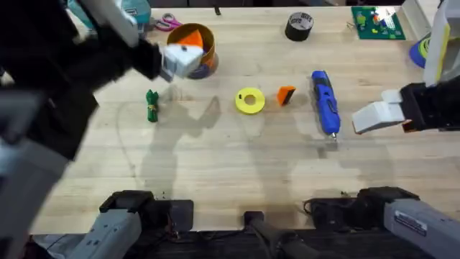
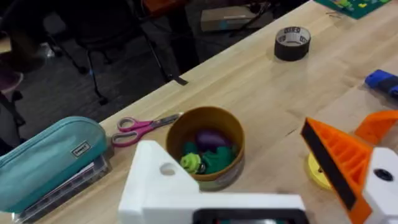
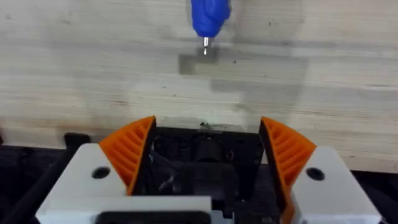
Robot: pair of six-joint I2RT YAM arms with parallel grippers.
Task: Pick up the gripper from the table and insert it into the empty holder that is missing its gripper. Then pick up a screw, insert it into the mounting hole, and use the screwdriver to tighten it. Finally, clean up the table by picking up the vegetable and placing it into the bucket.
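Loose on the wood lies the small orange ribbed plastic gripper pad (image 1: 286, 95), roughly mid-table, between a flat yellow ring (image 1: 249, 101) and the bright blue pen-shaped screwdriver (image 1: 325, 102). My left gripper (image 1: 180, 60) hangs raised over the round orange-tan bucket (image 1: 195, 42), so the pad sits toward the right arm's side of it, with the ring between. My right gripper (image 1: 374, 117) hovers high just past the screwdriver, nearer the pad than the left one is.

The screwdriver's long axis runs toward and away from the bases, with its metal tip on the near end; in the right wrist view that tip (image 3: 205, 45) points at my spread right jaws. The left jaws also stand apart, gripping nothing.

Count: one loose pad, one screwdriver, one bucket, and one green knobbly toy vegetable (image 1: 151, 105) on the table left of the ring. The right claw wears two orange wedges. The left claw wears one, and its other finger is the plain white holder (image 2: 163, 180). I can't spot a screw.
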